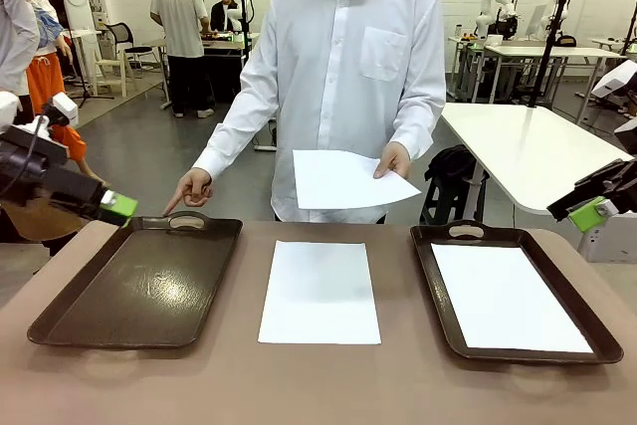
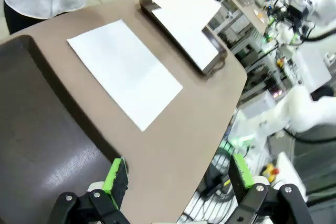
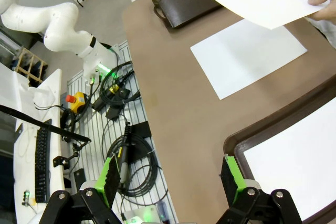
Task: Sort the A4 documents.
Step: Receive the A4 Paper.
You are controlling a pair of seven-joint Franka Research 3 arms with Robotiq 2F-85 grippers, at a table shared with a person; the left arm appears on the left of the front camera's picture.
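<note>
I'm seeing the left gripper (image 1: 117, 207) hanging wide open and empty by the left tray (image 1: 149, 286), the right gripper (image 1: 589, 213) likewise near the right tray (image 1: 430, 284). One sheet (image 1: 319, 292) is lying between the trays, another sheet (image 1: 508, 297) inside the right tray, a third sheet (image 1: 348, 179) in the person's hand (image 1: 393, 159)

Lab, white worktables (image 1: 528, 151), coiled cables (image 3: 137, 174), keyboard (image 3: 42, 156)

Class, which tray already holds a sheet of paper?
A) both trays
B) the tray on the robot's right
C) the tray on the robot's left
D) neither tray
B: a white A4 sheet lies flat inside the right tray, while the left tray shows only its bare dark bottom.
</note>
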